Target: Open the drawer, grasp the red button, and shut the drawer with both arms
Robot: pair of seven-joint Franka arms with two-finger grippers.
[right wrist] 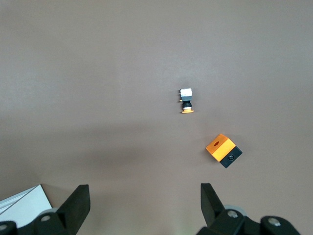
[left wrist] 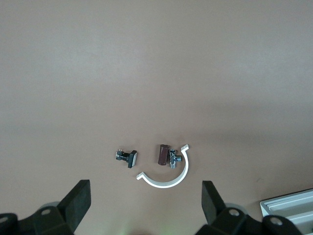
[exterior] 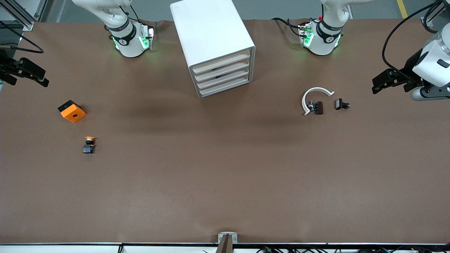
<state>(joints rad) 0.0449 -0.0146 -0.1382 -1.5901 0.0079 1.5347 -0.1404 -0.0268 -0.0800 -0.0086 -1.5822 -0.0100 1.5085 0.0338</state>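
While every drawer of the cabinet [exterior: 214, 45] sits closed, the red button is nowhere visible, presumably hidden. From the front, the left gripper [exterior: 381, 84] hangs over the table's left-arm end, the right gripper [exterior: 33, 75] over the other end, both half cut off. Left wrist: fingers [left wrist: 78, 198] spread wide above a white ring [left wrist: 166, 178]. Right wrist: fingers [right wrist: 78, 200] released above the orange cube [right wrist: 222, 149] and yellow-capped button [right wrist: 186, 100].
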